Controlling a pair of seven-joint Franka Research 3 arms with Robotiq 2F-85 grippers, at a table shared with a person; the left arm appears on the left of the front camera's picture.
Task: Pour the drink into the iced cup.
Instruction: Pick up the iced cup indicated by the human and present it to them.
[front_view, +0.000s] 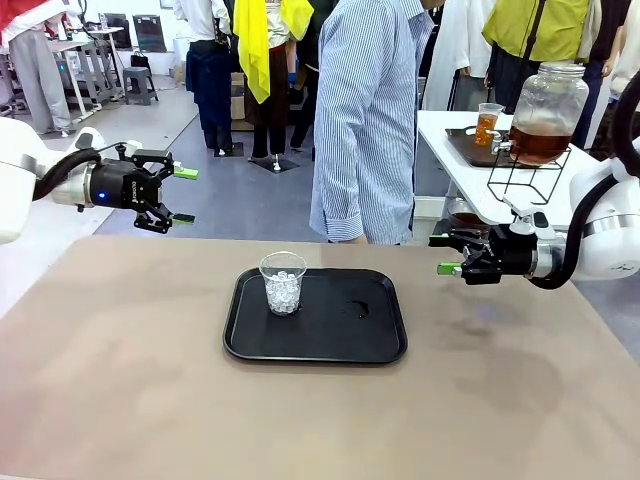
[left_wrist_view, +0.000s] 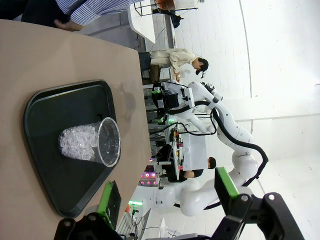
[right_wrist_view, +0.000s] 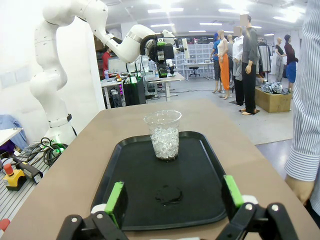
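You see the cup (front_view: 283, 283) of ice upright on a black tray (front_view: 300, 355) mid-desk (front_view: 120, 380), left gripper (front_view: 184, 195) and right gripper (front_view: 443, 254) both open and empty, amber drink (front_view: 538, 146) in a jar (front_view: 548, 95) on the white side desk (front_view: 450, 170), gripper lettering too small to read.

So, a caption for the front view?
Open left hand and open right hand flank a tray holding an iced cup.

The front camera faces across the tabletop (front_view: 120, 380) at the person (front_view: 365, 120), while wrist cameras look low along the left claw (left_wrist_view: 166, 191), rolled sideways, and the right claw (right_wrist_view: 173, 196) from opposite ends, all three sharing the tray (front_view: 330, 340) and iced cup (front_view: 283, 283).
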